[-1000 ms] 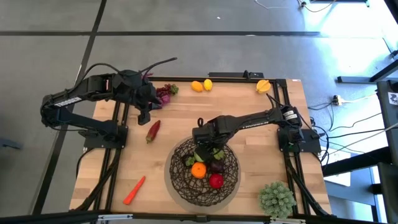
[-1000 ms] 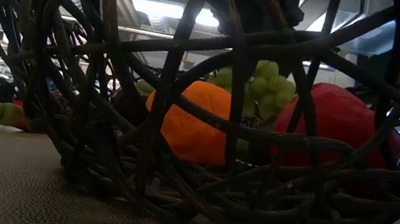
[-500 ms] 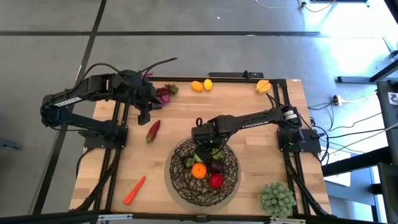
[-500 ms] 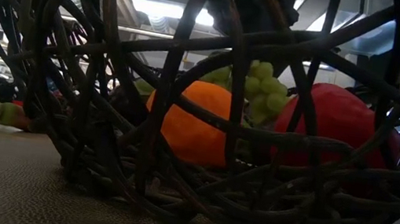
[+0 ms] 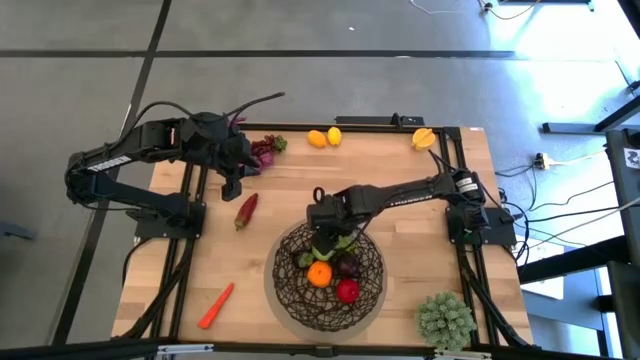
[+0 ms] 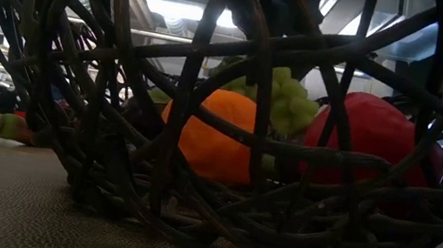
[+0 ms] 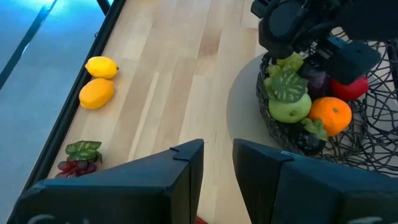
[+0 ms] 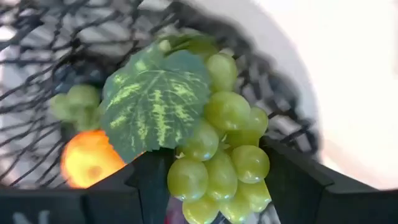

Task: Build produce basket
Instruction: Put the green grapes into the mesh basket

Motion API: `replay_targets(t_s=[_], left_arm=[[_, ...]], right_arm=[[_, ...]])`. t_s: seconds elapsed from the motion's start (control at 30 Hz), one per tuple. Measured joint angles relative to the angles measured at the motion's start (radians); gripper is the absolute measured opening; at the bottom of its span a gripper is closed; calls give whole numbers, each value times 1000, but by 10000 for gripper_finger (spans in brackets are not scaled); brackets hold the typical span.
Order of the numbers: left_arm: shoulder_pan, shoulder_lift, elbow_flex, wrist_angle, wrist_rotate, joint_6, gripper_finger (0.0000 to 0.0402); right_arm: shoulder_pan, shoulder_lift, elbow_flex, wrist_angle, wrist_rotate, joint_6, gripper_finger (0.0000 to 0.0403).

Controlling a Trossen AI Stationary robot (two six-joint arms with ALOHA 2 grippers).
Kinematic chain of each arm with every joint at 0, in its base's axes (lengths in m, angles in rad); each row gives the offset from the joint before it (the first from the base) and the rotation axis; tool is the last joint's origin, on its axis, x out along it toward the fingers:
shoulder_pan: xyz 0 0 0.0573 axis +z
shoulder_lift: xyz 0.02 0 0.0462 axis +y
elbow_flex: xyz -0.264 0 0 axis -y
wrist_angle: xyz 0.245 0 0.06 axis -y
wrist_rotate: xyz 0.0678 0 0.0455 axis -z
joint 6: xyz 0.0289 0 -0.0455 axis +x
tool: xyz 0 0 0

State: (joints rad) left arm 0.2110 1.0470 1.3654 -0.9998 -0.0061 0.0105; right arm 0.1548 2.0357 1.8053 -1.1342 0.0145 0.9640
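Right gripper (image 8: 208, 177) is over the back rim of the large round dark woven-wire basket (image 5: 366, 290), fingers pinching a bunch of green plastic grapes with a mottled green leaf (image 8: 211, 137). The bunch hangs between the two dark fingers (image 8: 292, 180), just above the basket's contents.

Basket sits near the front edge of the light wooden table (image 5: 400, 170), roughly centred. Inside it: a round orange toy orange (image 5: 319, 273), a red apple (image 5: 347, 291), a dark purple plum (image 5: 347, 267), plus a green apple-like fruit (image 7: 289, 109) at the rim, though from the left wrist view I'm not sure what it is.

Left gripper (image 5: 233, 187) hovers by the back left corner, fingers (image 7: 186, 174) close together with a narrow gap, holding nothing.

Still on the table:
- purple grape bunch with a green leaf (image 5: 266, 149) at the back edge, next to the left gripper
- two yellow lemons (image 5: 323, 137) at the back edge, middle
- long red pepper (image 5: 245, 210) left of centre
- orange carrot (image 5: 215, 305) near the front left corner
- pale green spiky ball plant (image 5: 445, 320) at the front right corner

No readable writing or labels.
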Motion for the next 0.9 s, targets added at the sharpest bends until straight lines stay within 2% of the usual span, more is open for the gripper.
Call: replay_targets(t_s=[0.2, 0.37, 0.67, 0.77, 0.9], left_arm=[[0, 0, 0, -3, 0, -1, 76], [0, 0, 0, -3, 0, -1, 76], [0, 0, 0, -11, 0, 0, 76], [0, 0, 0, -15, 0, 2, 76], [0, 0, 0, -23, 0, 19, 76]], right_arm=[[13, 0, 0, 6, 7, -15, 222], [13, -1, 0, 45, -69, -76, 221], [13, -1, 0, 4, -76, 5, 222], [19, -7, -1, 73, -84, -38, 222], [20, -16, 0, 67, -102, -67, 222]])
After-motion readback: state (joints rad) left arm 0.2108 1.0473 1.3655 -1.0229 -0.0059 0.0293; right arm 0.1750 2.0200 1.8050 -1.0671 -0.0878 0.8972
